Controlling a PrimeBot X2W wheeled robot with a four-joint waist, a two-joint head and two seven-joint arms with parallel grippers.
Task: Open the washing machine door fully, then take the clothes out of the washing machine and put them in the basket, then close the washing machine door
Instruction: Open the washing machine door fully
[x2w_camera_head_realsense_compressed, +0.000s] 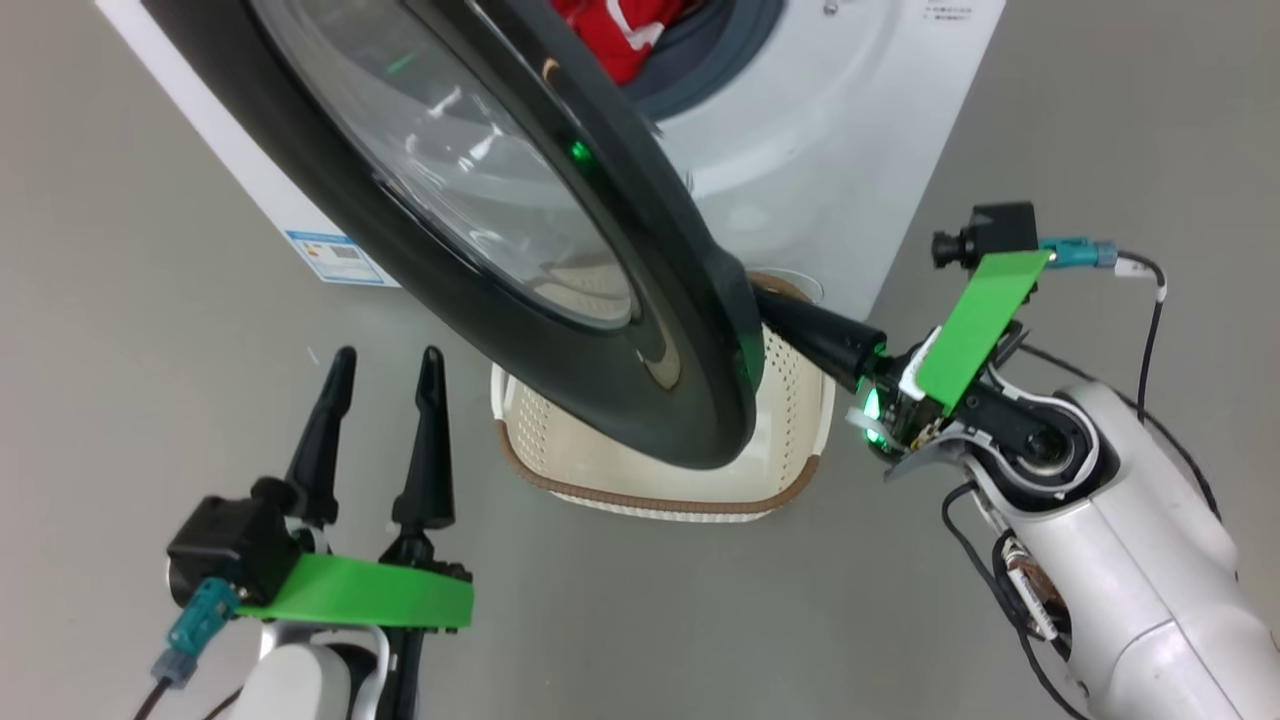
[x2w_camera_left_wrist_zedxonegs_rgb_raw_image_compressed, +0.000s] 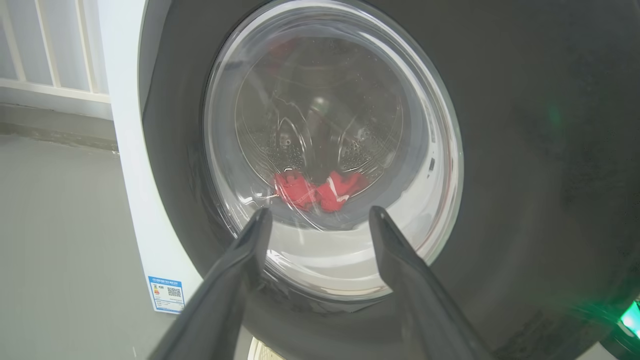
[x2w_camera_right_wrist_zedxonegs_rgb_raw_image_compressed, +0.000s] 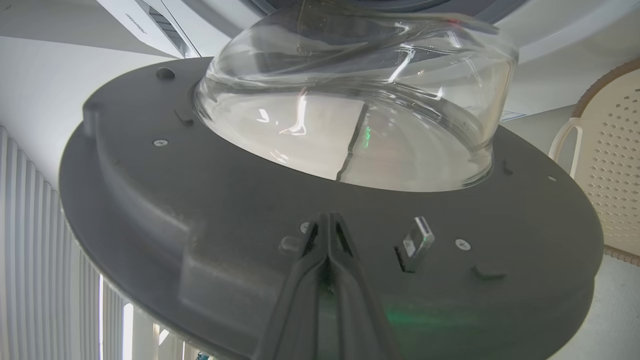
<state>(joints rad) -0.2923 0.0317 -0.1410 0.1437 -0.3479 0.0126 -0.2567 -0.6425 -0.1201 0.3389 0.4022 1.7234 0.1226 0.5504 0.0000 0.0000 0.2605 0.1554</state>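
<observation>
— While the door (x2w_camera_head_realsense_compressed: 470, 230) stands swung part-way out from the washing machine (x2w_camera_head_realsense_compressed: 800, 150), where does each claw sit?

— The right claw (x2w_camera_right_wrist_zedxonegs_rgb_raw_image_compressed: 327, 217) is on the door's inner side, near its free edge. Its two fingers are pinched tight together with nothing between them. Their tips rest against the grey inner face, just beside the latch (x2w_camera_right_wrist_zedxonegs_rgb_raw_image_compressed: 415, 242).

— And the other one?

— The left claw (x2w_camera_head_realsense_compressed: 388, 352) is on the door's outer side, apart from it, pointing at the glass (x2w_camera_left_wrist_zedxonegs_rgb_raw_image_compressed: 320, 260). Its fingers are spread wide and hold nothing.

— Where are the clothes?

— The clothes (x2w_camera_head_realsense_compressed: 620, 35) lie behind the door, inside the drum (x2w_camera_left_wrist_zedxonegs_rgb_raw_image_compressed: 360, 150). From the left wrist they show as a red heap low down through the door's glass. From the head they peek past the door's upper edge.

— The basket?

— The basket (x2w_camera_head_realsense_compressed: 797, 400) stands on the floor (x2w_camera_head_realsense_compressed: 150, 300) directly beneath the door's lower edge, which covers much of it from the head.

— Anything else close to the door?

— A small blue label (x2w_camera_head_realsense_compressed: 335, 258) sits low on the machine's side, just past the door's rim on the side away from the right claw.
</observation>
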